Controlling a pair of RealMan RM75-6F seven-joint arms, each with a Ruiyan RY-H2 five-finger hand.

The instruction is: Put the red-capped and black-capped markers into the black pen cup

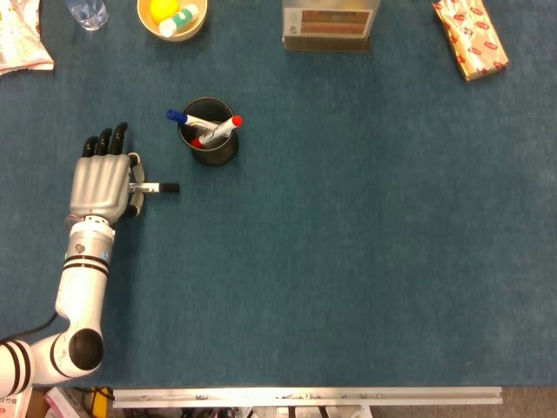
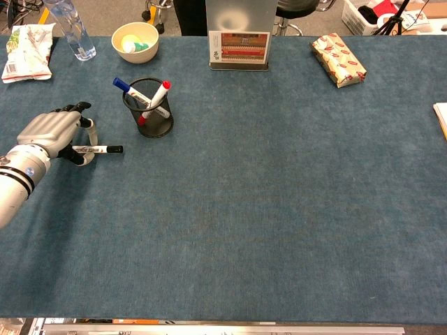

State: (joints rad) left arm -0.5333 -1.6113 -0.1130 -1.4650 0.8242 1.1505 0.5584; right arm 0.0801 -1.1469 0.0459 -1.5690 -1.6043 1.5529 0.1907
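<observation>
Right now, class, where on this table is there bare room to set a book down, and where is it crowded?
Bare: the wide blue stretch right of the pen cup, below the sign and the wrapped packet, down to the near edge. Crowded: the far left, where the left hand holds the black marker beside the cup, with the bowl, bottle and snack bag behind.

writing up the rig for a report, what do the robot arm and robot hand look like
Only the left arm shows. It is a white tube with black bands near the wrist and a black round joint cap lower down. The left robot hand has a silver-grey metal back and black fingers.
</observation>
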